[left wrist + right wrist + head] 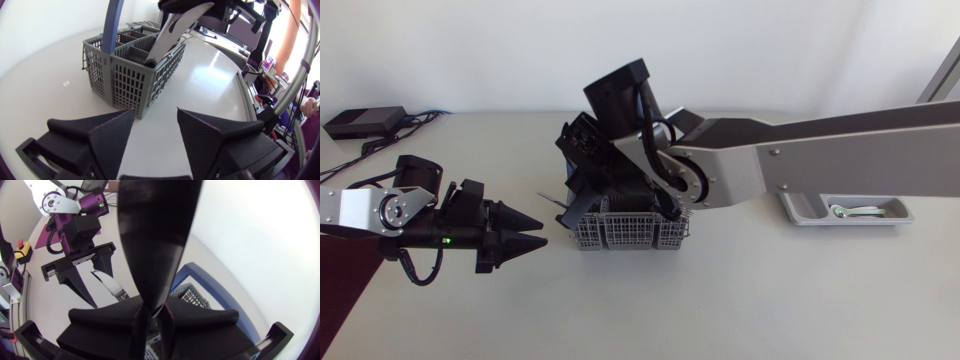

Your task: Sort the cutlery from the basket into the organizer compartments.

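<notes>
Right gripper [152,317] over the basket [620,235], clamped on a black utensil [155,240], presumably to lift it towards the organizer [810,210] at the basket's 3 o'clock; left gripper [538,232], fingers spread and empty, parked at 9 o'clock, apparently clear of the lift.

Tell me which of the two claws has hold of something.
The right claw, above the basket: it is shut on a dark utensil. The left claw stands open beside the basket, holding nothing.
</notes>
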Robot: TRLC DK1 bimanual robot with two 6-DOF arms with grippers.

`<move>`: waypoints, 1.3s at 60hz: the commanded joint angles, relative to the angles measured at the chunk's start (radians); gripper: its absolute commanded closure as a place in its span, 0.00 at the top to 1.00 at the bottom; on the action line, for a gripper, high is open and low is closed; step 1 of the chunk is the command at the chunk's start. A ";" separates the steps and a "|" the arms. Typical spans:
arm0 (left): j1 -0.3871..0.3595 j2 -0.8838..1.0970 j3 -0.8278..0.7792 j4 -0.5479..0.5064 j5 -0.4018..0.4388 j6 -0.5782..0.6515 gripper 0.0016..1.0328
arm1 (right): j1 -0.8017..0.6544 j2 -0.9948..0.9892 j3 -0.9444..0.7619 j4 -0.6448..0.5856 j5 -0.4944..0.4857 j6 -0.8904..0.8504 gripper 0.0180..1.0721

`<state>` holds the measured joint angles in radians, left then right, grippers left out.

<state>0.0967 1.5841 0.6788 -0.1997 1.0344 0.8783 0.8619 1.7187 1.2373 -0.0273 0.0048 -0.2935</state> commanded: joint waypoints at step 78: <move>-0.095 -0.256 -0.082 0.003 -0.096 -0.154 0.58 | -0.241 -0.654 -0.081 -0.373 0.067 0.044 0.05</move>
<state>0.0116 1.3430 0.6270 -0.1997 0.9474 0.7502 0.6628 1.0821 1.1908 -0.3981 0.0608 -0.2623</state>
